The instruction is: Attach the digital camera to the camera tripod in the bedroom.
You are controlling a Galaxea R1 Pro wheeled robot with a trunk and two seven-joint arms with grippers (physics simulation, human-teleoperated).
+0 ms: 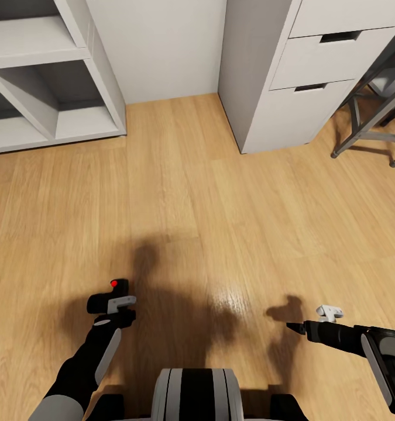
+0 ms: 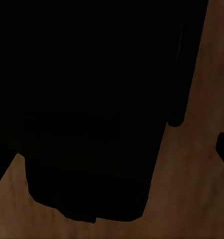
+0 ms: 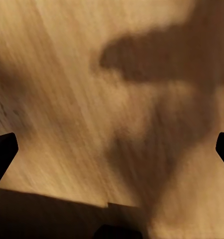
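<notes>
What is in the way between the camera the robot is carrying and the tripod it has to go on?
I cannot tell, because the tripod is not in these pictures. The digital camera sits in the left gripper over bare wood floor. Ahead stand a white shelf unit and a drawer cabinet, with open floor between them.

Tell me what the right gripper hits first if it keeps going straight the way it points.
Probably the wood floor: the right gripper is open and empty, and its wrist view looks along the fingers onto bare boards with its own shadow. Depth is unclear.

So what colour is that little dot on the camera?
Red, on the black digital camera; clearest in the head view.
</notes>
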